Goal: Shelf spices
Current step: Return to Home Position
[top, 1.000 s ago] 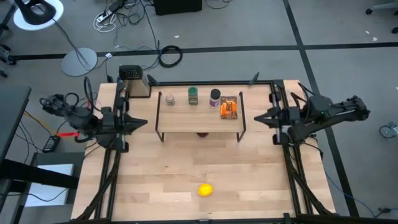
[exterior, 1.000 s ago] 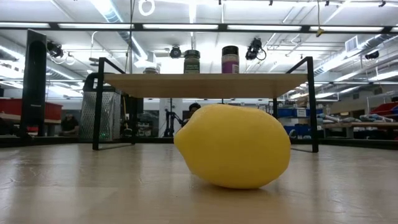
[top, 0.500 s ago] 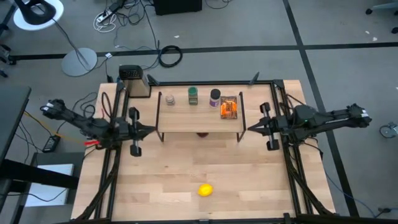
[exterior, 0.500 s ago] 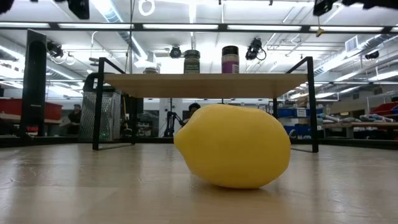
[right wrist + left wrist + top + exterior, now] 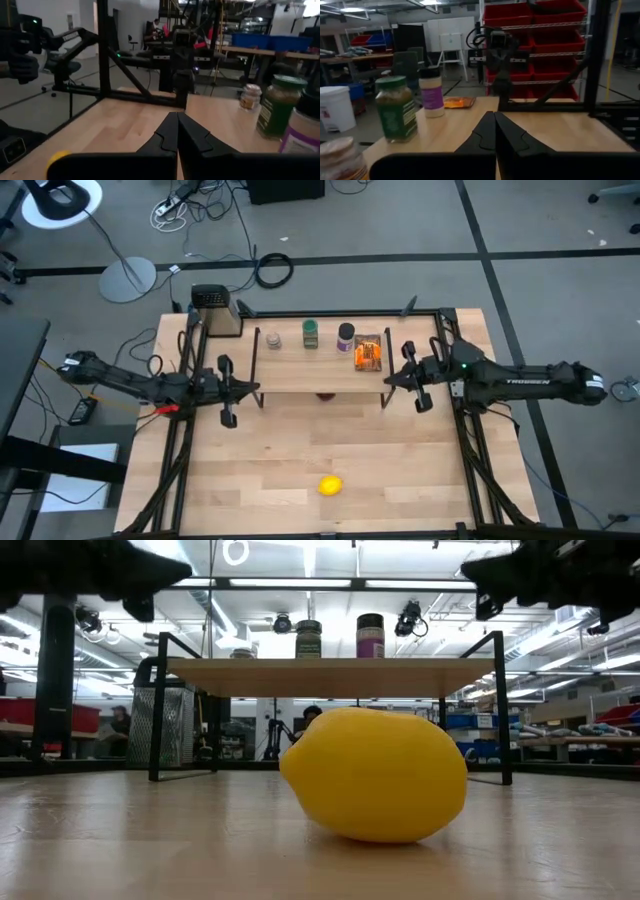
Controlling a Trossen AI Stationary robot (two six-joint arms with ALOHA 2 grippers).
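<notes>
The shelf (image 5: 320, 375) stands at the table's far middle on thin black legs. Its wooden top bears a pale beige jar (image 5: 273, 339), a green jar (image 5: 311, 333), a purple jar with a black lid (image 5: 346, 336) and a flat orange packet (image 5: 368, 352). My left gripper (image 5: 254, 389) is shut and level, its tips just off the shelf's left end well above top height. My right gripper (image 5: 388, 378) is shut and level off the shelf's right end. Both wrist views look along the board: left gripper (image 5: 494, 116), right gripper (image 5: 177, 116). Neither holds anything.
A yellow lemon (image 5: 330, 485) lies near the table's front edge and fills the low view (image 5: 375, 775). A small dark red round thing (image 5: 324, 394) sits under the shelf. A black mesh box (image 5: 214, 310) stands at the far left corner.
Both arms have come down from higher up and swung inward, the left gripper toward the shelf's left end and the right gripper toward its right end. Their wrists have rolled on the way. Both stayed shut. The jars, packet and lemon have not moved.
</notes>
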